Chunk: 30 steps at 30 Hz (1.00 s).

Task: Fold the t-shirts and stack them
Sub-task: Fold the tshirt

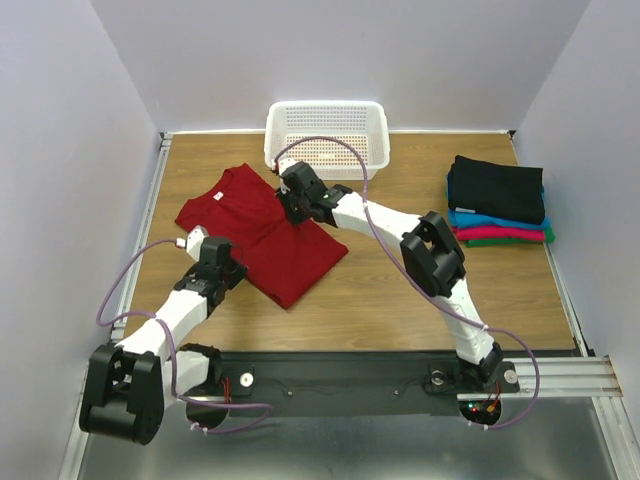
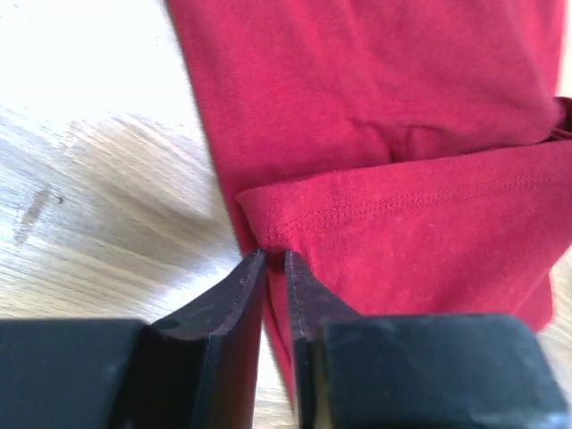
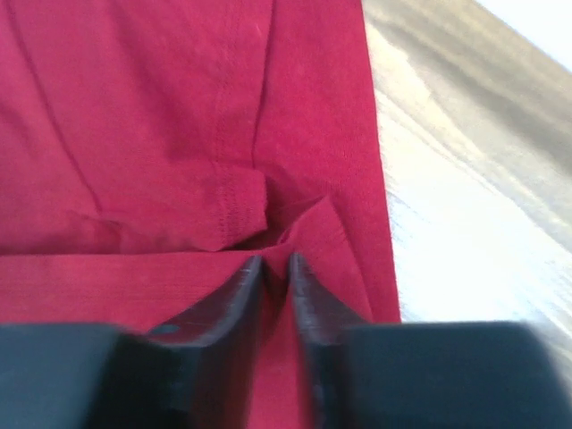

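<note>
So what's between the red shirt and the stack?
Top view: bare table from red shirt to stack, only the right arm crossing above.

From above, the right hand (image 1: 289,210) hides the upper edge of the plain dark red cloth t-shirt (image 1: 290,255), and the left hand (image 1: 236,266) hides part of its left edge, so neither grip point shows there. Under the folded black t-shirt (image 1: 497,187), only thin edges show of the bright blue t-shirt (image 1: 470,219), the magenta t-shirt (image 1: 490,232) and the green t-shirt (image 1: 505,240). In both wrist views the red cloth runs off the frame. The black fingers (image 2: 223,313) are blurred and cut off at the bottom. Glare washes out the wooden surface (image 3: 465,223).
</note>
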{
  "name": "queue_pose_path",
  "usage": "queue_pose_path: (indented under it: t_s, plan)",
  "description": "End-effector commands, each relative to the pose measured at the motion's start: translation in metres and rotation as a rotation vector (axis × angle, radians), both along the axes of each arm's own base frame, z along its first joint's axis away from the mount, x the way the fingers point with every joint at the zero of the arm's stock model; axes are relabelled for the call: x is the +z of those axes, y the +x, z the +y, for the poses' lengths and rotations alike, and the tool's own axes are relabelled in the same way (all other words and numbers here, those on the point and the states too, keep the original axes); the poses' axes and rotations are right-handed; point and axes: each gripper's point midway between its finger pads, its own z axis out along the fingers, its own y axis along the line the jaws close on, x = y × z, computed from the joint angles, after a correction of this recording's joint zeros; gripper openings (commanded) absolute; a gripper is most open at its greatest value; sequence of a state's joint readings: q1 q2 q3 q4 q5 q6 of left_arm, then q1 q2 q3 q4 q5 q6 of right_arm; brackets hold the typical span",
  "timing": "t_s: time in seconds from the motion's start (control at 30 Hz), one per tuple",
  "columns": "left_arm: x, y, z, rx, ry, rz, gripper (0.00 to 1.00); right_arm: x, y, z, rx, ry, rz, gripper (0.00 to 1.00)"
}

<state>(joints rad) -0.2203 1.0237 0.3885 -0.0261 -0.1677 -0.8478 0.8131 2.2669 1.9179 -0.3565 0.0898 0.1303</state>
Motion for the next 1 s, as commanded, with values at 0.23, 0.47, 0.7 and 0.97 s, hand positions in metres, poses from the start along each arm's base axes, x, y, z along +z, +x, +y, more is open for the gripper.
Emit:
queue_pose_path:
  t_s: [0.23, 0.47, 0.7, 0.97]
  plan:
    - [0.000, 0.020, 0.000, 0.007, 0.018, -0.014, 0.37, 0.020, 0.007, 0.001, -0.009, 0.015, -0.060, 0.60]
    - [-0.004, 0.032, 0.006, 0.020, 0.071, 0.027, 0.00, 0.075, -0.018, -0.022, -0.021, 0.079, -0.081, 0.91]
    - [0.003, 0.040, 0.012, 0.053, 0.098, 0.058, 0.20, 0.091, -0.070, -0.072, -0.106, 0.138, -0.011, 0.99]
    - [0.061, 0.015, -0.008, -0.017, 0.007, -0.058, 0.94, 0.106, -0.118, -0.138, -0.266, 0.220, 0.000, 1.00]
